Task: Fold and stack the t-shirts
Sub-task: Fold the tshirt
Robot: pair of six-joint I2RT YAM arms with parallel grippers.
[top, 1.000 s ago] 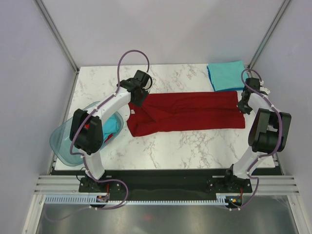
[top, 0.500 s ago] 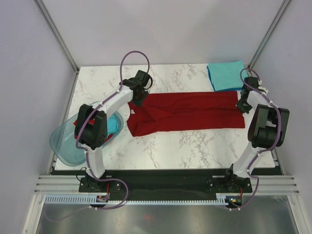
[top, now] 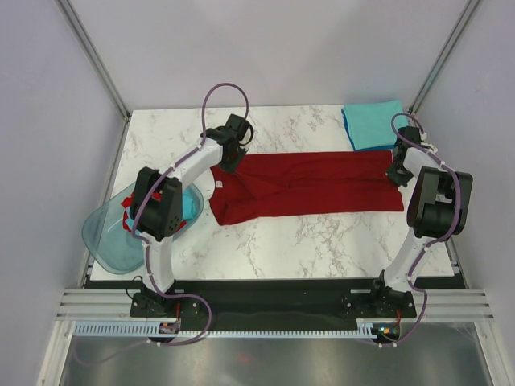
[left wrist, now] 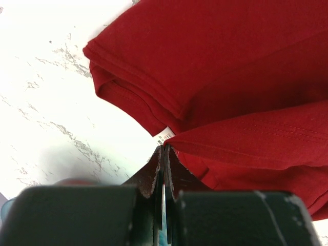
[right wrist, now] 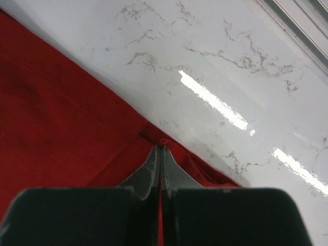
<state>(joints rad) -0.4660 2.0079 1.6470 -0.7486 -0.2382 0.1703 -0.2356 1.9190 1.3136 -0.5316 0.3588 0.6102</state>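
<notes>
A dark red t-shirt [top: 314, 185] lies stretched left to right across the middle of the marble table [top: 322, 241], folded lengthwise. My left gripper [top: 232, 163] is shut on its far left edge, beside the white neck label [left wrist: 165, 136]; the pinched hem [left wrist: 230, 138] runs off to the right from the gripper [left wrist: 165, 148]. At the middle of the shirt's right edge my right gripper [top: 396, 175] is also shut, with a raised fold of red cloth [right wrist: 177, 146] at its tips [right wrist: 160, 149]. A folded teal t-shirt [top: 372, 125] lies at the back right corner.
A translucent blue-green basin [top: 100, 237] overhangs the table's left edge, with teal cloth [top: 187, 211] and a bit of red inside. The left arm's upper link passes over it. Metal frame posts stand at both back corners.
Both arms have drawn their elbows in a little and the grippers have edged slightly toward the far side. The red t-shirt's outline looks almost unchanged.
</notes>
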